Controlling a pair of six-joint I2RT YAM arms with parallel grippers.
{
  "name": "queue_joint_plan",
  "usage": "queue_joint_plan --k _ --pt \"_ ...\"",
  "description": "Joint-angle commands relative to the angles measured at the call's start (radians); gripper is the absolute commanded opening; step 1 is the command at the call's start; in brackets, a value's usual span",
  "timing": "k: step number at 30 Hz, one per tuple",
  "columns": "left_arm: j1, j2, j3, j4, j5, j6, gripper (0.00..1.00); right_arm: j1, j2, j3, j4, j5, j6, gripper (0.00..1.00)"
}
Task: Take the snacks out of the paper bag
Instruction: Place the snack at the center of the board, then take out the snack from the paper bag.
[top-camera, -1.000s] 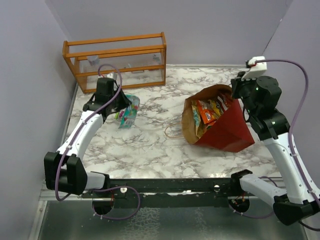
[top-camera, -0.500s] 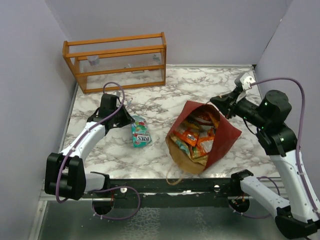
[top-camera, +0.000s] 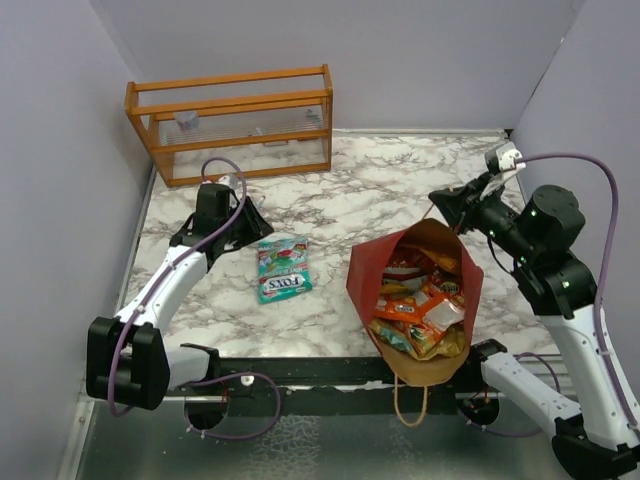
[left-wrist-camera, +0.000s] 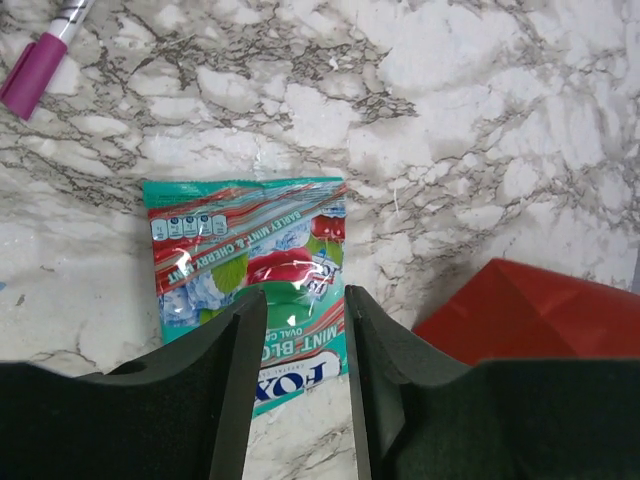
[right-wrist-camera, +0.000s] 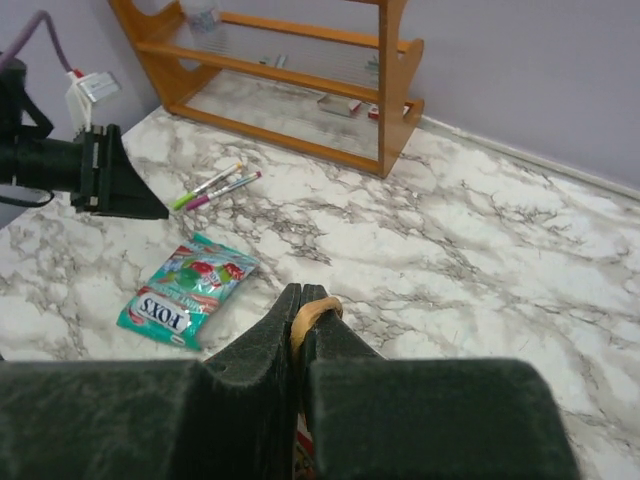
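Overhead, a white marble table (top-camera: 400, 170) fills the frame, with an orange wooden rack (top-camera: 230, 78) at upper left. Lower right of centre lies a large paper bag (top-camera: 368, 275), dark red outside and brown inside. Its long axis runs top to bottom of the frame and its open mouth faces the bottom edge. Orange, red and yellow snacks (top-camera: 420, 310) are heaped inside. The right gripper (right-wrist-camera: 300, 310) is clamped on the bag's cord handle (right-wrist-camera: 316, 308) at the upper rim. Left of centre, well apart from the bag, a teal Fox's mint packet (top-camera: 284, 269) lies flat, roughly upright in the frame. Just above it the left gripper (left-wrist-camera: 303, 300) hangs partly open and empty. Pink and green pens (right-wrist-camera: 215, 187) lie nearby.
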Motion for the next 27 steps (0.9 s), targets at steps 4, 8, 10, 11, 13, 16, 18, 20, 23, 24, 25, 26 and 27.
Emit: queue_joint_plan --k 4,8,10,11,13,16,18,20,23,24,25,26,27 --pt "0.000 -0.035 0.081 -0.022 0.006 0.028 0.58 -0.003 0.086 0.096 0.199 0.227 0.107 0.02" --pt "-0.006 -0.085 0.114 -0.019 0.072 0.038 0.69 -0.003 0.102 0.094 0.219 0.256 0.101 0.02" --pt "-0.034 -0.109 0.134 -0.012 0.109 0.034 0.71 -0.003 0.109 0.096 0.213 0.283 0.113 0.02" --pt "-0.064 -0.121 0.140 -0.002 0.115 0.029 0.73 -0.003 0.111 0.094 0.210 0.305 0.125 0.02" --pt "-0.152 -0.136 0.157 0.013 0.094 0.016 0.74 -0.003 0.114 0.088 0.213 0.355 0.155 0.02" --pt "-0.307 -0.135 0.184 0.038 0.018 -0.012 0.74 -0.003 0.125 0.096 0.205 0.434 0.174 0.02" --pt "-0.393 -0.126 0.197 0.070 -0.009 -0.032 0.75 -0.003 0.127 0.104 0.194 0.461 0.176 0.02" --pt "-0.475 -0.121 0.213 0.086 -0.058 -0.038 0.75 -0.003 0.121 0.101 0.197 0.456 0.171 0.02" --pt "-0.598 -0.123 0.232 0.094 -0.167 -0.025 0.74 -0.003 0.112 0.094 0.197 0.434 0.169 0.02" --pt "-0.643 -0.126 0.230 0.100 -0.216 -0.020 0.74 -0.003 0.111 0.093 0.194 0.434 0.169 0.02" --pt "-0.692 -0.128 0.223 0.112 -0.264 -0.017 0.74 -0.003 0.109 0.092 0.191 0.438 0.172 0.02" --pt "-0.737 -0.126 0.214 0.129 -0.305 -0.018 0.74 -0.003 0.105 0.091 0.190 0.442 0.173 0.02" --pt "-0.784 -0.117 0.208 0.143 -0.347 -0.023 0.72 -0.003 0.103 0.088 0.189 0.446 0.174 0.02"
